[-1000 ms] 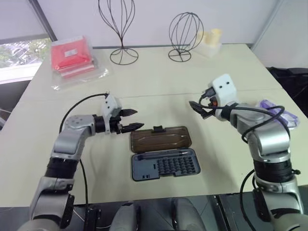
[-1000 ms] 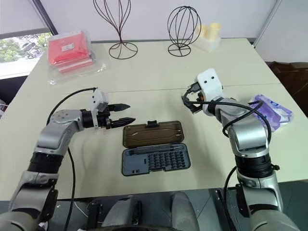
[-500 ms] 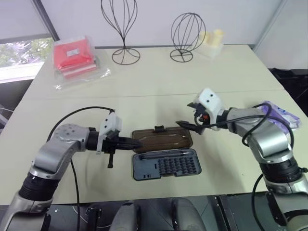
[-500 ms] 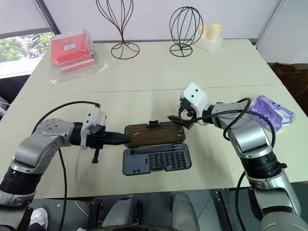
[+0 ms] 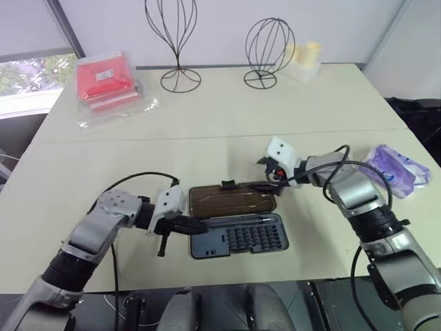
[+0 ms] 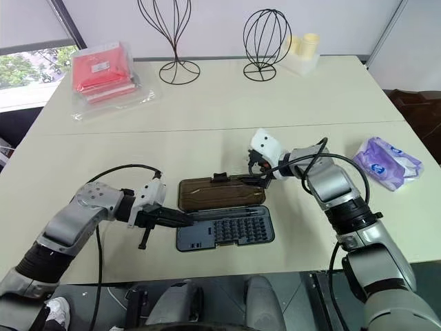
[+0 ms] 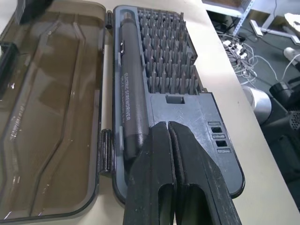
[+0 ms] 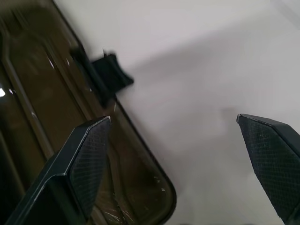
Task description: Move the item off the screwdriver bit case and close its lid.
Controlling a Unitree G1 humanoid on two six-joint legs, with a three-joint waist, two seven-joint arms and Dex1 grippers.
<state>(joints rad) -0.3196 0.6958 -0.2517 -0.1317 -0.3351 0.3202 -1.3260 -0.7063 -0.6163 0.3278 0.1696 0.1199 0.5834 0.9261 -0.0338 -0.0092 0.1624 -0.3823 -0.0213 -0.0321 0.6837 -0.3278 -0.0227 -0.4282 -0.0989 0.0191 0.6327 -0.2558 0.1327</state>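
- Both arms have closed in on the bit case [image 5: 238, 236]: the left gripper [image 7: 168, 127] now sits over the left end of its grey base, fingers pressed together and empty.
- The right gripper [image 8: 172, 118] is at the far right edge of the lid [image 5: 231, 201], fingers spread wide, holding nothing.
- The case lies open mid-worktop [image 5: 207, 124], long axis left to right, with the brown lid flat on the far side.

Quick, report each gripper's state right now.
Left gripper: shut, holding nothing, tips over one end of the screwdriver bit case.
Right gripper: open, holding nothing, at the edge of the open lid.
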